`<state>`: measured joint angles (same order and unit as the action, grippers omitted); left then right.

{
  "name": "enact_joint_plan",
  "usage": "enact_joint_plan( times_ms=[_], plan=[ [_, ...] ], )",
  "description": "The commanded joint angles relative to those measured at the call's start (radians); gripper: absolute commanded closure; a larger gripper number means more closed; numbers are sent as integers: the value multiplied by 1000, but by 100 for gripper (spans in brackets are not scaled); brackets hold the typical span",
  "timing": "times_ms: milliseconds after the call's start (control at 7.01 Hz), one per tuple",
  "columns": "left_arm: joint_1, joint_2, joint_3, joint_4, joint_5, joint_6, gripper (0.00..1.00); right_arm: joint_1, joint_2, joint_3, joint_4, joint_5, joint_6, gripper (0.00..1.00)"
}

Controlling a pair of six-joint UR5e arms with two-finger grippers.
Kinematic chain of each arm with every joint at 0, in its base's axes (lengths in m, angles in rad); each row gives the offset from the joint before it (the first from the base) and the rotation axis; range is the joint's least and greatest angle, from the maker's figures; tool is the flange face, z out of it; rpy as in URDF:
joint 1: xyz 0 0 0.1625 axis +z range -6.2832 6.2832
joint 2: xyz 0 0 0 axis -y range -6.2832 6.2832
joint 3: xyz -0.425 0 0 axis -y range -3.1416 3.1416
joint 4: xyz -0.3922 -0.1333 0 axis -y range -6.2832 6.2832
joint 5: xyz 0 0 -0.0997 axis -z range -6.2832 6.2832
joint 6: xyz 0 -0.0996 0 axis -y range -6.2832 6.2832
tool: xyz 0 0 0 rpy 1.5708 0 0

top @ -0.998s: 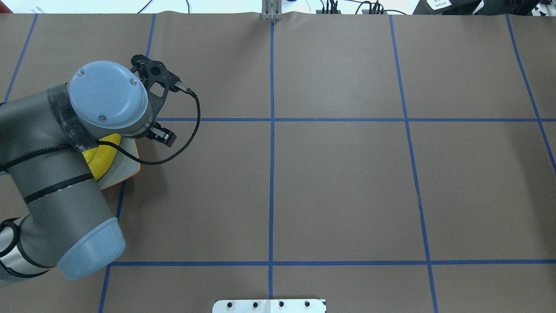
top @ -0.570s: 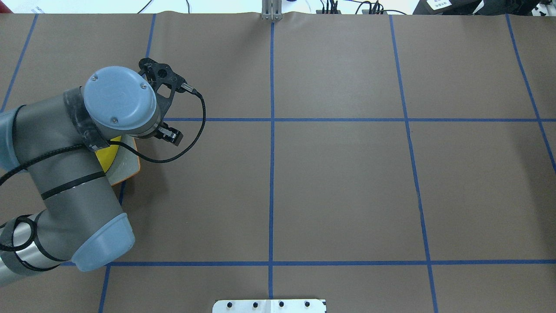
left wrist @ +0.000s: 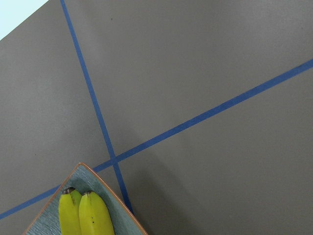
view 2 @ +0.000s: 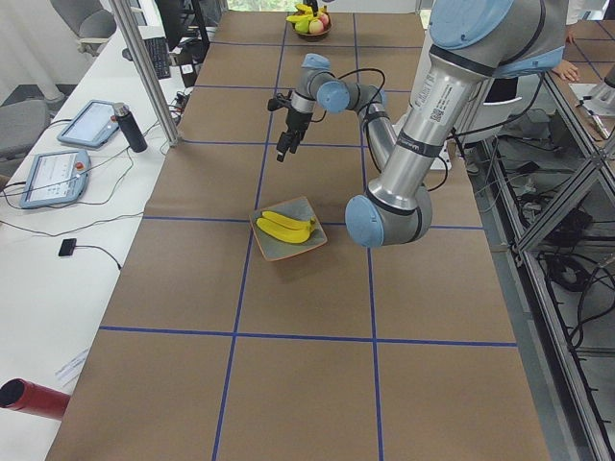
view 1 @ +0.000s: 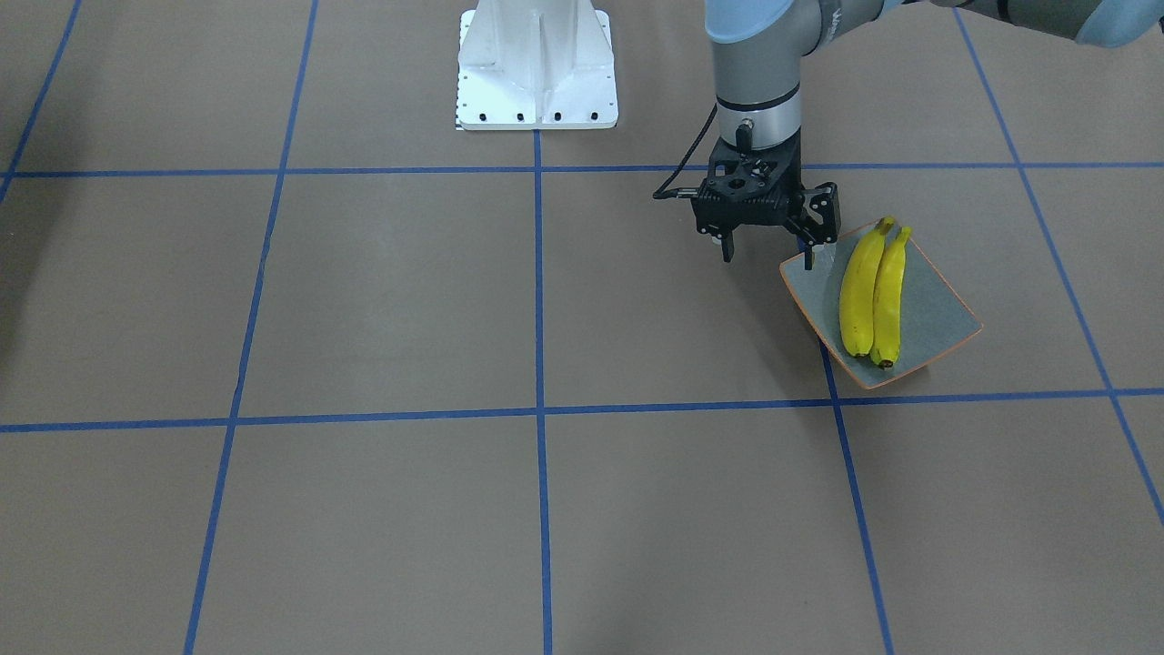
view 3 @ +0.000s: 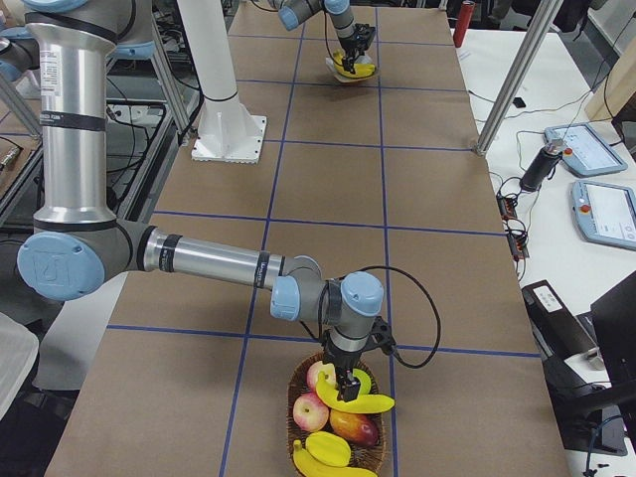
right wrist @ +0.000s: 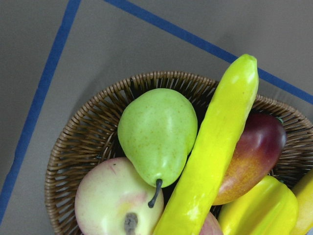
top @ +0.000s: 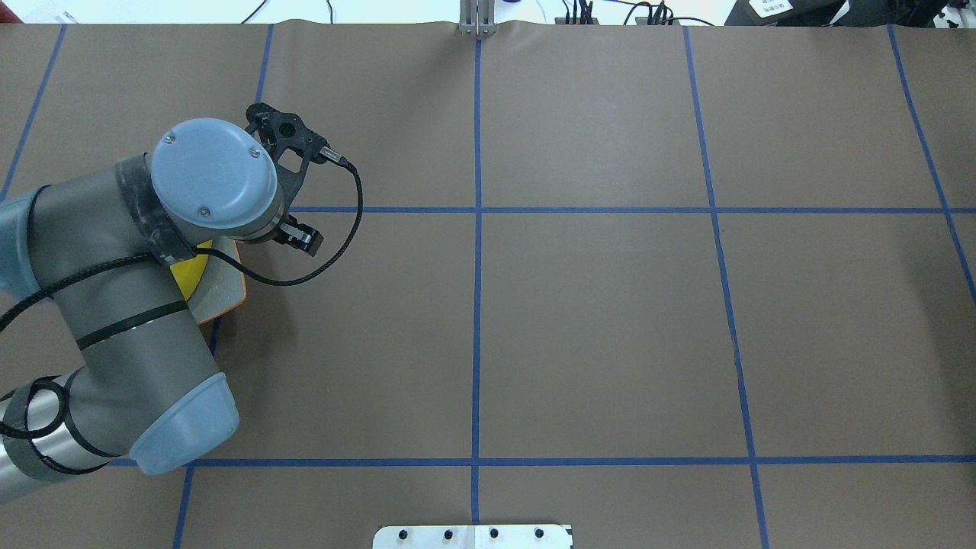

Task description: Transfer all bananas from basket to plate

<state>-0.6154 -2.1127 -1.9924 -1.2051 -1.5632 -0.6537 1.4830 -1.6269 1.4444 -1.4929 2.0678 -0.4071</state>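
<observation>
left gripper [view 1: 767, 253]: fingers apart, empty, high above table, short of plate [view 1: 941, 320]
bananas [view 1: 871, 293]: two on plate
right gripper [view 3: 346, 383]: at banana [view 3: 363, 403] in basket [view 3: 295, 390]; grip cannot be told

Overhead camera looked forward and down on the table [top: 610, 320], front camera faced back steeply, end cameras looked lengthwise, both caught the plate [view 2: 288, 251], wrist cameras hung close.

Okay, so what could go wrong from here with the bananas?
The banana under the right wrist camera rests against the pear and a reddish fruit in the basket; lifting it might drag them out. The left gripper hangs open high above the table, short of the plate, and could clip its rim.
</observation>
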Motion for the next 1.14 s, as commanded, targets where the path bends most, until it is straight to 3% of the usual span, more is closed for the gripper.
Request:
enact_joint_plan(
  times_ms=[0,285,856,998],
  plan=[
    [0,-4,1,-2,0,0,0,-9,5,-47,0,-3,-71,11],
    [0,-3,1,-19,0,0,0,-9,6,-50,0,-3,-79,34],
    [0,-3,1,-16,0,-1,0,-7,-1,-55,-1,-21,-104,44],
    [0,-6,0,-14,0,-1,0,-6,-2,-55,-1,-21,-107,51]
  ],
)
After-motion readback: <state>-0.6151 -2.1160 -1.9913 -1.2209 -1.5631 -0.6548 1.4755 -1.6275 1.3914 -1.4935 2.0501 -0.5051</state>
